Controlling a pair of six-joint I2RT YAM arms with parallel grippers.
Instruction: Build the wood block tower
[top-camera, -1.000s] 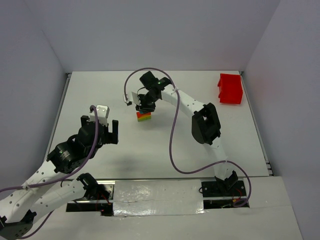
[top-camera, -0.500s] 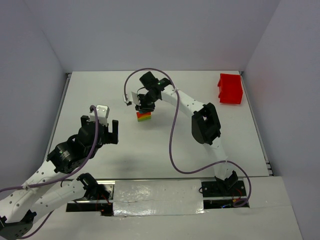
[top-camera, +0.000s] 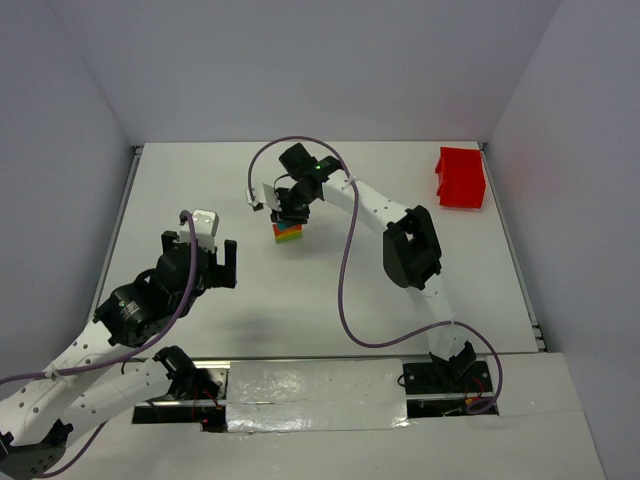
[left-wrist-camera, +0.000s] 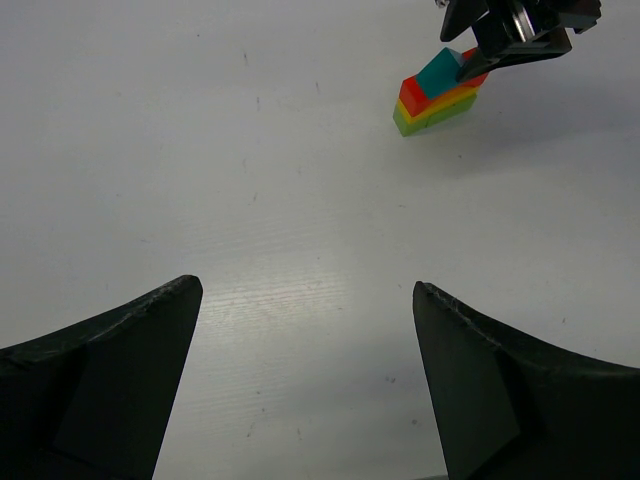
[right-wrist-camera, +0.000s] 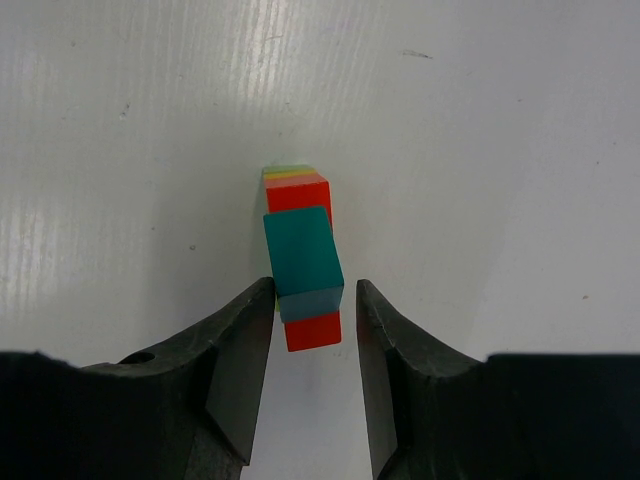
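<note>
Freeing the teal block (right-wrist-camera: 302, 255) atop the tower (top-camera: 287, 234), our right gripper (right-wrist-camera: 313, 295) stands slightly parted around it; we should rise straight, left gripper (left-wrist-camera: 307, 290) idle, wide open.

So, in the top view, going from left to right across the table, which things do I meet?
left gripper → wood block tower → red bin
</note>
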